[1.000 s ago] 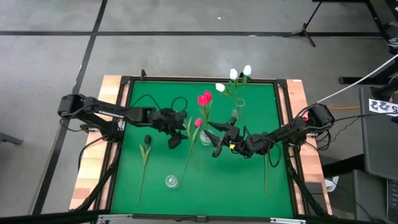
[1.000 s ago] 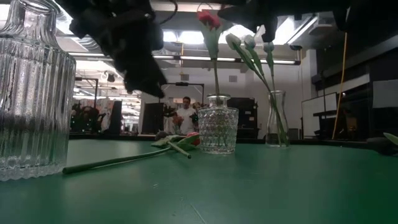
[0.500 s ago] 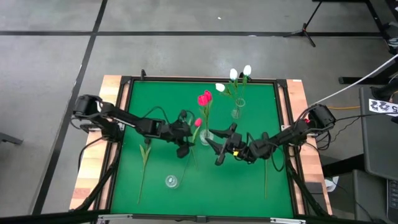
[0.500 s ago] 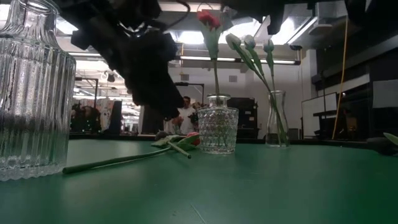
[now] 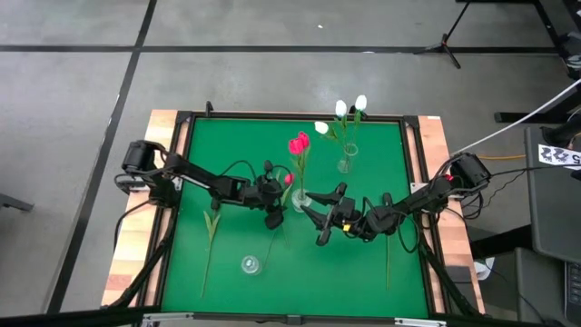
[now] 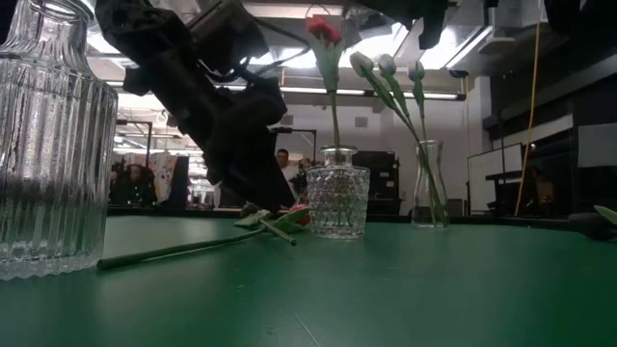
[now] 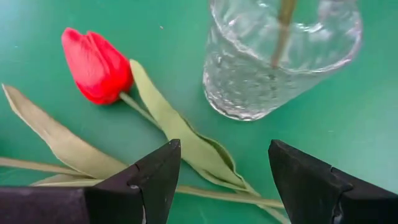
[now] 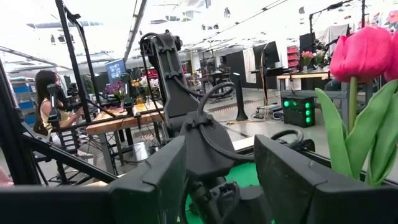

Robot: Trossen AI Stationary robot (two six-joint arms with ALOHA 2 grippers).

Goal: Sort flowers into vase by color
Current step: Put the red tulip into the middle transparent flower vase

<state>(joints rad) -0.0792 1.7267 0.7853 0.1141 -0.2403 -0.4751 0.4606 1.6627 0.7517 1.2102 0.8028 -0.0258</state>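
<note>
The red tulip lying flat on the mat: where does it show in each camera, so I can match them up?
High view: red tulip lies mid-table, just left of the round glass vase, under the left end effector.
Low view: its head lies on the mat left of that vase.
Left wrist view: head beyond the open fingers, vase beside it.
Right wrist view: not in it.
Shared landmark: the round glass vase.

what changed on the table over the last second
The left end effector moved toward the table's middle and came down, open, over the red tulip lying on the green mat, beside the textured round glass vase; nothing gripped yet. The right end effector shifted slightly, open and empty. The vases, the white tulips and the dark tulip stayed put.
</note>
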